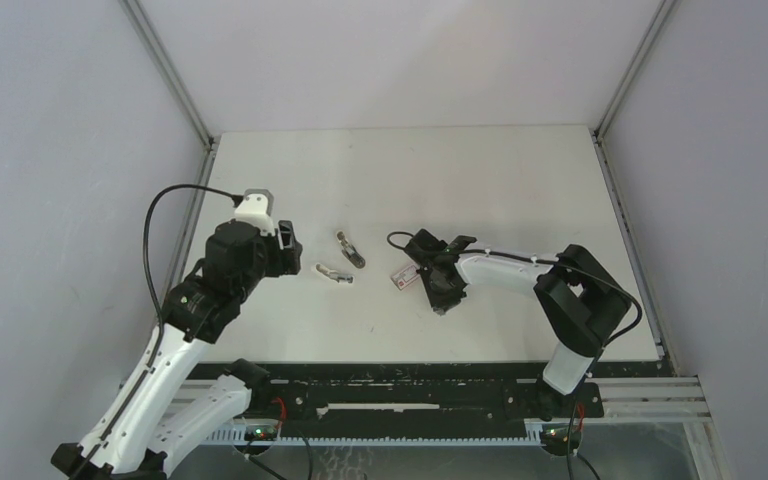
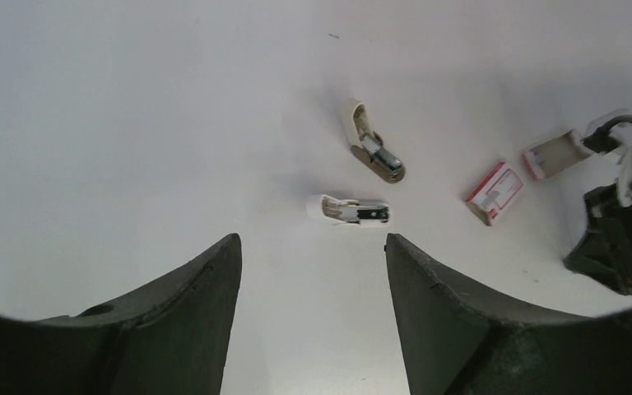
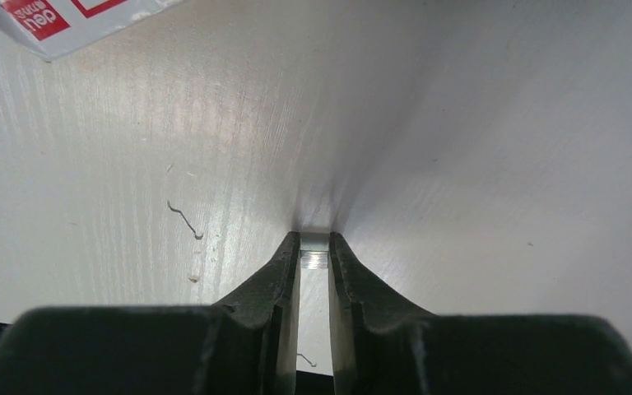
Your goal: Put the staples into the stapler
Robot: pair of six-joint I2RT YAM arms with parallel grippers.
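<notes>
Here we are looking closely at the right gripper (image 3: 314,239), which is reaching down to the table (image 1: 410,170). Its two dark fingers are pressing almost together, pinching a small silver strip (image 3: 314,262) at the very tips. It looks like a short row of staples, though it is too small for us to be sure.

We are judging this as the pick-up step. To do it well, the fingers should be squeezing the strip squarely across its narrow sides and lifting straight up, since a slanted grip could be snapping or flipping such a thin piece.

A single bent loose staple (image 3: 185,220) is lying just beside the fingers at about 10 o'clock. Farther out, also at 10 o'clock, the staples box (image 1: 405,277) is resting on the table, pink-red with a white label. Through the left wrist camera we are also seeing a pale tray with a red end (image 2: 555,154) lying near the box, apart from it.

Toward 9 o'clock from the box, two small pieces are lying apart: a white stapler part (image 2: 350,211) and a cream-and-brown stapler part (image 2: 374,152), both showing metal. We cannot tell whether they are halves of one stapler.

Beyond them at 9 o'clock, the left gripper (image 2: 311,247) is hovering with its fingers spread wide, holding nothing. Nothing is blocking the path between strip and stapler parts.
</notes>
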